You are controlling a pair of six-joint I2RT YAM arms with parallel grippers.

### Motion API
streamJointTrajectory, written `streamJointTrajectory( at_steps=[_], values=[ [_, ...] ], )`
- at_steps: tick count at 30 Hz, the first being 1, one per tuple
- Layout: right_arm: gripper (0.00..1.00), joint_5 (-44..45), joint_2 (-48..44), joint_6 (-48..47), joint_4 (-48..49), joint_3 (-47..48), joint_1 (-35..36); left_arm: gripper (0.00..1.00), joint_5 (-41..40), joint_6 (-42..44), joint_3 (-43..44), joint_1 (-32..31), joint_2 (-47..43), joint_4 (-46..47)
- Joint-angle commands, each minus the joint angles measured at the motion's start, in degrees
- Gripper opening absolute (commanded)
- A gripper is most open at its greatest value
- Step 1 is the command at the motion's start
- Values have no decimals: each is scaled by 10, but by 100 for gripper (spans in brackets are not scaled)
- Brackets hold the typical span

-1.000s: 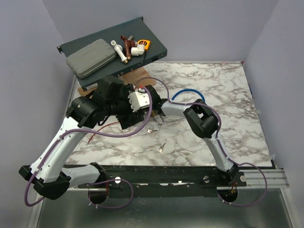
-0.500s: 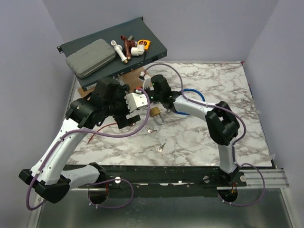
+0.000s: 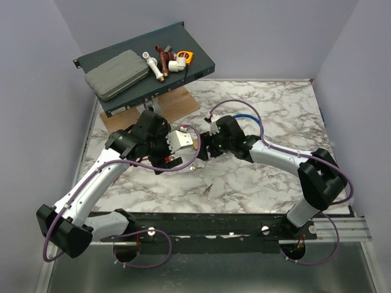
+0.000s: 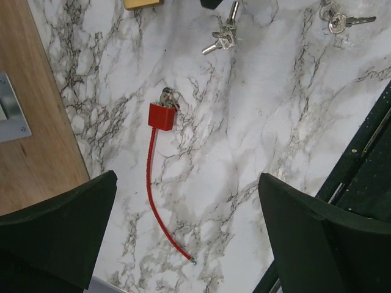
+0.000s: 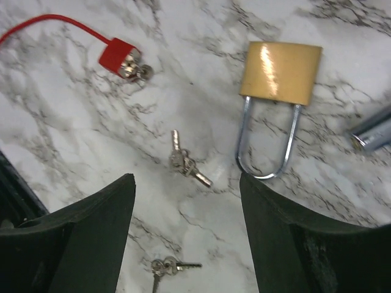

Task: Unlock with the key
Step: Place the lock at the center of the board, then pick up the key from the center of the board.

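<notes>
Two arms are bent inward over the marble table [image 3: 293, 122], wrists nearly meeting mid-frame. Left gripper [image 4: 187, 177] and right gripper [image 5: 186, 177] are both spread, nothing held. The key [image 5: 183, 160] is seen lying on the marble, centre of the right wrist view, left of the brass padlock [image 5: 280, 73].

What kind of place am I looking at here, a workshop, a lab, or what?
Probably a robot test cell in a lab: plain lilac walls box in a marble-patterned table, and practice props lie on it, a brass padlock, loose keys and a red cable lock.
</notes>
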Motion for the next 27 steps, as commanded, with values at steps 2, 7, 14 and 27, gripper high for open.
streamJointTrajectory(
  at_steps=[2, 7, 14, 27],
  values=[
    [70, 109, -37, -8, -23, -10, 3, 98, -6, -1, -13, 7, 40, 38],
    [68, 72, -15, -14, -19, 5, 2, 97, -7, -5, -19, 9, 68, 43],
    [55, -20, 40, 15, 54, -12, 9, 96, -1, -21, -51, 14, 71, 68],
    [50, 13, 103, 3, 74, -15, 68, 97, 4, -27, -88, 27, 42, 83]
  ],
)
